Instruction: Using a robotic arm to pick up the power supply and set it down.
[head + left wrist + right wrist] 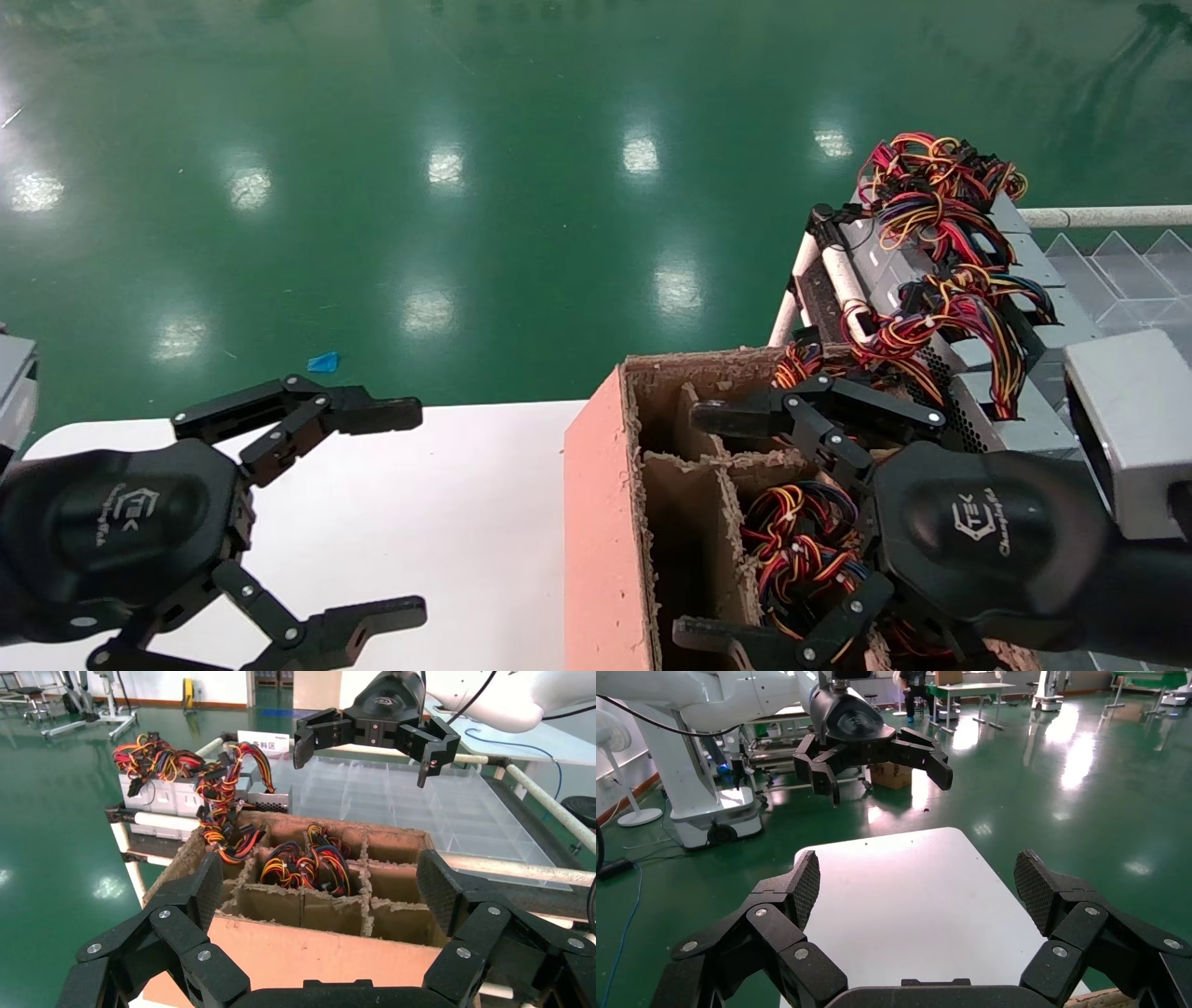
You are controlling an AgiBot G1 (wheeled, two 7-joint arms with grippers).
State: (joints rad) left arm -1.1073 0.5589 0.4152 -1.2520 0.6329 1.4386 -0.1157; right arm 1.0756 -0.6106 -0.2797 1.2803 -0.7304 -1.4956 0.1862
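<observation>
Several grey power supplies [1015, 424] with red, orange, yellow and black wires [931, 177] lie on a rack at the right rear, also seen in the left wrist view [165, 797]. More wire bundles [792, 540] [306, 864] stick out of a divided cardboard box [601, 522]; the units under them are hidden. My right gripper [684, 525] [362, 759] hovers open above the box, holding nothing, its jaws [916, 881] pointing toward the white table. My left gripper [419, 511] [888, 783] is open and empty above that table, facing the box [320, 888].
The white table [447, 503] [905, 896] lies left of the box. A clear plastic divided tray [1117, 270] [422, 797] sits on the rack, whose white pipes [843, 280] run beside the box. Green floor surrounds everything, with a blue scrap [323, 362].
</observation>
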